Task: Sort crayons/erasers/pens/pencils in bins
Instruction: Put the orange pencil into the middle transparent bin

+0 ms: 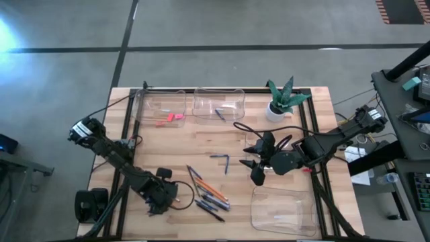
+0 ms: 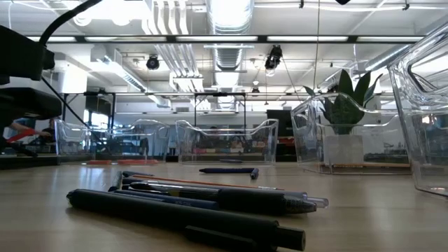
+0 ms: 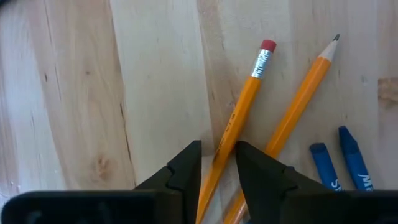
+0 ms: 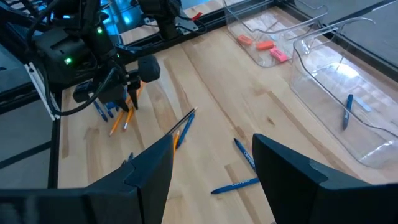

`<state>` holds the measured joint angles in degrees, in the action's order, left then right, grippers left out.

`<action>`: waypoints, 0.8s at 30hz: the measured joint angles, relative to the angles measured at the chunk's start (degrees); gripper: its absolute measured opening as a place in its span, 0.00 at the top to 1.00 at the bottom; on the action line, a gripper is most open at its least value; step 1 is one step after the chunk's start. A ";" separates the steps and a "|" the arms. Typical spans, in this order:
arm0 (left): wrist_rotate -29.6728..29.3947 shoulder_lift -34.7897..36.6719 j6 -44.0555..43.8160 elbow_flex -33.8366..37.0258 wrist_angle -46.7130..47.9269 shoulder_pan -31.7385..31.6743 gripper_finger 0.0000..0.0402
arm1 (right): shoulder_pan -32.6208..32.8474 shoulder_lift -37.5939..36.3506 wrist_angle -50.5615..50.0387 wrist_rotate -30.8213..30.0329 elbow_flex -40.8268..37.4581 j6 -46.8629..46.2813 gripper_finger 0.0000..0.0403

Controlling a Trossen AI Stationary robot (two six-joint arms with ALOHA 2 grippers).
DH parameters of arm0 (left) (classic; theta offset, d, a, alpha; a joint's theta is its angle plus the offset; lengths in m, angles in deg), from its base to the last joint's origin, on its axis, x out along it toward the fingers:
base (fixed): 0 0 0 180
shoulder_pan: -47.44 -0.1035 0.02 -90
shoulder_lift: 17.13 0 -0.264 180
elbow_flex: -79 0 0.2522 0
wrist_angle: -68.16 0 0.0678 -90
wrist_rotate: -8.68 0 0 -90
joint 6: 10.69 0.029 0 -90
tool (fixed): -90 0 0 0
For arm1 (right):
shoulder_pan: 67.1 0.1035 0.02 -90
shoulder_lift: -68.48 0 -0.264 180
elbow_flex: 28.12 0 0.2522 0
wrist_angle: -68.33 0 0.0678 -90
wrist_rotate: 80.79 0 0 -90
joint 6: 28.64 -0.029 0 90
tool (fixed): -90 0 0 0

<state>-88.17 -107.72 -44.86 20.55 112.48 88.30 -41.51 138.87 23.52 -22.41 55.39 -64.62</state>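
My left gripper (image 3: 219, 163) is low over the table's near left, pointing down and open by a narrow gap. Its fingers stand on either side of an orange pencil (image 3: 249, 87) that lies on the wood beside a second pencil (image 3: 305, 93). Two blue crayons (image 3: 339, 162) lie beside them. Dark pens (image 1: 212, 207) lie in the pile to the right of that gripper. My right gripper (image 4: 211, 180) hangs half open and holds nothing, high over the table's right middle. Pink erasers (image 1: 171, 118) lie in the far-left bin (image 1: 160, 97).
A second clear bin (image 1: 218, 94) at the far edge holds a blue stick (image 4: 348, 112). A third bin (image 1: 282, 225) stands at the near right. Two blue sticks (image 4: 242, 168) lie at the table's middle. A potted plant (image 1: 282, 101) stands at the far right.
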 joint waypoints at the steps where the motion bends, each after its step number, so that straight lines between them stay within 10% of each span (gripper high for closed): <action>1: 0.16 -0.02 -0.02 0.00 -0.04 -0.18 0.79 | 0.00 0.00 0.02 0.00 0.00 0.03 0.48; 10: -0.09 -0.07 -0.14 0.12 -0.13 -1.42 0.97 | 0.00 0.00 0.01 0.01 0.00 0.07 0.48; 24: -3.17 1.24 -1.58 1.11 -1.86 -4.21 0.98 | 0.00 0.00 0.02 0.03 0.00 0.00 0.48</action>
<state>-91.34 -106.48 -46.45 21.67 110.62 84.09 -41.51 138.87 23.54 -22.38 55.39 -64.62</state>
